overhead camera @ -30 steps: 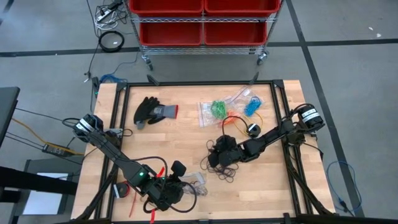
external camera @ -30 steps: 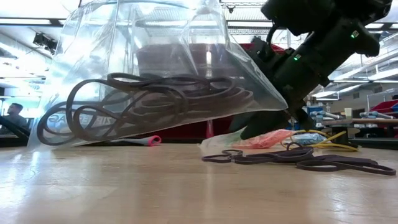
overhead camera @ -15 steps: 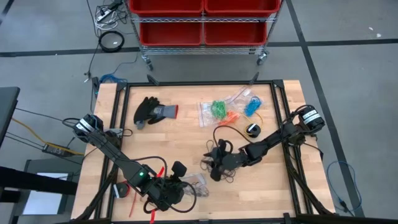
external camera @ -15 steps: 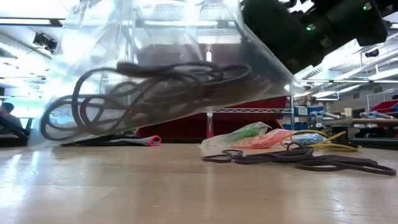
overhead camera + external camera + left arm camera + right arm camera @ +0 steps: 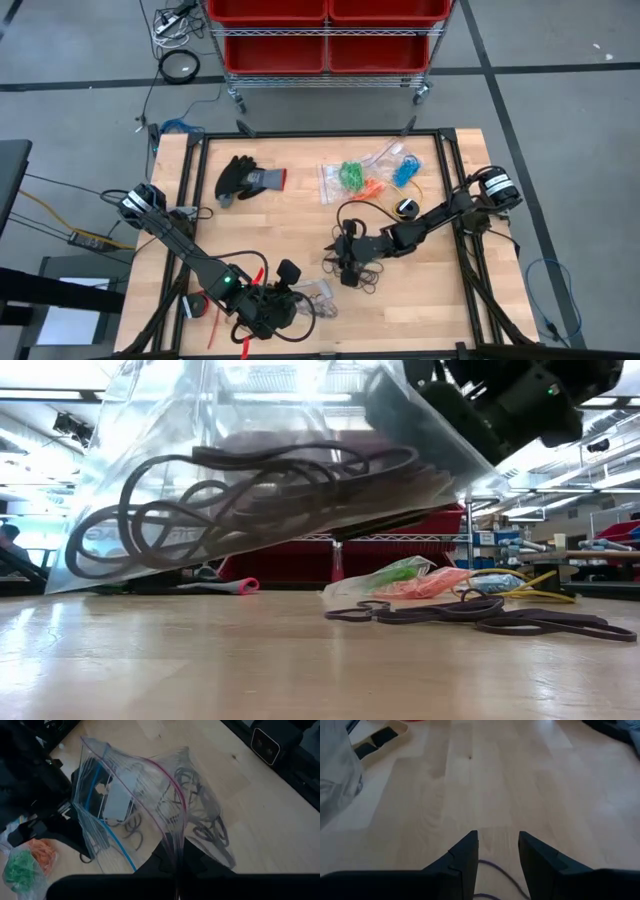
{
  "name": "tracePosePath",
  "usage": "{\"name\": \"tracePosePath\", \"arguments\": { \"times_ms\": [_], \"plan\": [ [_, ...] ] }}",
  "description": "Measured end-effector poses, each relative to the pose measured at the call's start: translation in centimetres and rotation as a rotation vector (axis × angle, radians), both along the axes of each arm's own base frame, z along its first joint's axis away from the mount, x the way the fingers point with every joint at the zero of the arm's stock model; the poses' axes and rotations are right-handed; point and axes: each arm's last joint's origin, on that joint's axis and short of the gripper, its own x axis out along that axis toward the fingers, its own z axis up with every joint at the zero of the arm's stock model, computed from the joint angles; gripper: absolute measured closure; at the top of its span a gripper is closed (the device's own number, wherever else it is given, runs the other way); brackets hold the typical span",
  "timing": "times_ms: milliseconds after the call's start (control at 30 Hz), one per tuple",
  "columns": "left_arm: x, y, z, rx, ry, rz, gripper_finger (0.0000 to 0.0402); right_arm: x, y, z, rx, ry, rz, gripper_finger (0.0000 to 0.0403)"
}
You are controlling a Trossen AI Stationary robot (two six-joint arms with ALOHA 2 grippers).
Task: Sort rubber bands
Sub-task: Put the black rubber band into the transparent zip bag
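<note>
Left gripper clamped on clear bag near worktop's front edge; black rubber bands mid-worktop. Right gripper fingers apart, empty. Risk: bag mouth sagging, bands snagging its rim.

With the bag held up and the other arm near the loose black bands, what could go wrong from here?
The left pincer pinches only the edge of the clear zip bag; it could slip, spilling the black bands inside. The right pincer is open and empty above the loose black rubber bands, so it may close on several tangled ones.
</note>
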Motion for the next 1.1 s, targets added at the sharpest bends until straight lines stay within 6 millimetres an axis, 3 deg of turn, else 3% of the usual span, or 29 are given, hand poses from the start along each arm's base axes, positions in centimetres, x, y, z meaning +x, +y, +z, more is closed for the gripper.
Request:
{"name": "tracePosePath", "arguments": {
  "times_ms": [367, 1100],
  "plan": [
    [0.0, 0.0, 0.0, 0.000, 0.000, 0.000, 0.0400, 0.0, -0.8, -0.5, 0.049, 0.083, 0.168, 0.0273],
    [0.2, -0.1, 0.2, -0.018, -0.033, 0.006, 0.0399, -0.5, -1.9, -1.4, -0.143, 0.194, 0.282, 0.0280]
  ]
}}
